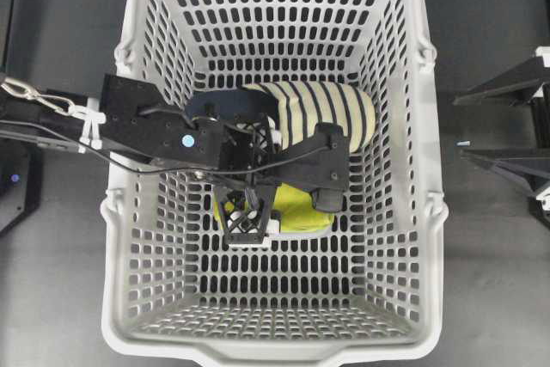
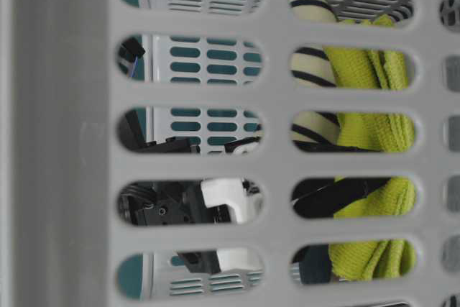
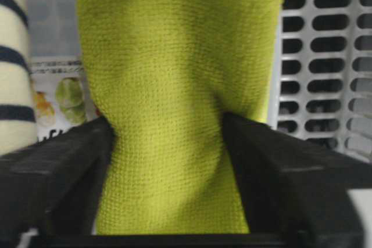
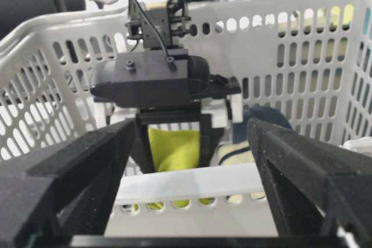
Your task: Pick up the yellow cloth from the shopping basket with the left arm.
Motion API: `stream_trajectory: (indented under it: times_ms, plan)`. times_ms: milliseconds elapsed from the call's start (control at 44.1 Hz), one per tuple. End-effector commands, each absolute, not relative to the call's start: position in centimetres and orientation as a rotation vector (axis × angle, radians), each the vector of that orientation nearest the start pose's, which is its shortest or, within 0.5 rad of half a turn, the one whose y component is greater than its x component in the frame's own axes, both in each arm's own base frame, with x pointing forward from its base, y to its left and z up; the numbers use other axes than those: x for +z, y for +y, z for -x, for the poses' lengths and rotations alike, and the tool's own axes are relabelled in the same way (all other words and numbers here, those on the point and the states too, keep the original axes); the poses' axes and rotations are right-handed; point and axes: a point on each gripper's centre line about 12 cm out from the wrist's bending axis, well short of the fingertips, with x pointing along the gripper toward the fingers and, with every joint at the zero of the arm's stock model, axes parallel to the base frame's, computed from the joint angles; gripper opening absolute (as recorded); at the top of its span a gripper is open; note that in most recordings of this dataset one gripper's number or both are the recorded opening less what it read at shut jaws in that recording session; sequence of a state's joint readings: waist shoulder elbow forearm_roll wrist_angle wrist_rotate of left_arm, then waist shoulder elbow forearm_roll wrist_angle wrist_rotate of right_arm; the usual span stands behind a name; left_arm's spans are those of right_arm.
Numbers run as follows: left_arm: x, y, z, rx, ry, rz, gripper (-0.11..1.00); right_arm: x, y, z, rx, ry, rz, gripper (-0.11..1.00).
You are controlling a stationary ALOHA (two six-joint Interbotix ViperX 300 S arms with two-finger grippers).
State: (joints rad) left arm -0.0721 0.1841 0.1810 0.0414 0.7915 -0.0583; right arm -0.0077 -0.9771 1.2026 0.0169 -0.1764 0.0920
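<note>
The yellow cloth (image 1: 301,211) lies on a clear plastic container in the shopping basket (image 1: 427,212), beside a cream-and-navy striped slipper (image 1: 331,109). My left gripper (image 1: 288,204) reaches down into the basket over the cloth. In the left wrist view its black fingers (image 3: 64,166) press in from both sides and the cloth (image 3: 174,45) narrows between them. The table-level view shows the cloth (image 2: 366,134) bunched upright behind the basket wall. My right gripper (image 4: 190,129) stands open outside the basket's right rim, with nothing between its fingers.
The slipper (image 2: 309,62) lies right against the cloth on its far side. A printed label with green fruit (image 3: 64,97) shows by the slipper. The basket's lattice walls (image 4: 302,74) enclose the left arm. The right arm (image 1: 507,126) hangs above the dark table.
</note>
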Motion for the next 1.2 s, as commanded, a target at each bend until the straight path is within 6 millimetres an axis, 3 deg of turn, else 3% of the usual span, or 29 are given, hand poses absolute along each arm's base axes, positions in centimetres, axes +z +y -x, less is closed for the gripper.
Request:
stream_trajectory:
  times_ms: [0,159,204,362,476,725,838,1178]
  plan:
    - [19.7,-3.1,-44.1,-0.026,1.153,-0.041,0.6,27.4,-0.2,-19.6,-0.015,0.041,-0.113,0.75]
    - [20.3,-3.2,-44.3,-0.03,1.138,-0.043,0.19,27.2,-0.3,-19.6,-0.017,0.045,-0.113,0.75]
    - [20.7,-3.2,-44.4,-0.029,1.129,-0.042,0.14,27.2,-0.3,-19.6,-0.017,0.045,-0.113,0.75]
    - [22.9,-3.2,-44.6,-0.03,1.081,-0.04,0.14,27.3,-0.3,-19.6,-0.017,0.044,-0.113,0.75]
    - [25.9,-3.1,-44.7,-0.028,1.047,-0.038,0.14,27.1,-0.3,-19.6,-0.017,0.047,-0.115,0.75]
    - [34.7,-3.2,-43.9,-0.026,0.992,-0.032,0.14,27.1,-0.3,-19.5,-0.017,0.047,-0.115,0.75]
    - [37.1,-3.1,-43.2,-0.021,0.991,-0.029,0.14,27.1,-0.3,-19.5,-0.017,0.045,-0.115,0.75]
    - [37.6,-2.8,-42.6,-0.013,1.027,-0.026,0.14,27.2,-0.3,-19.4,-0.017,0.039,-0.116,0.75]
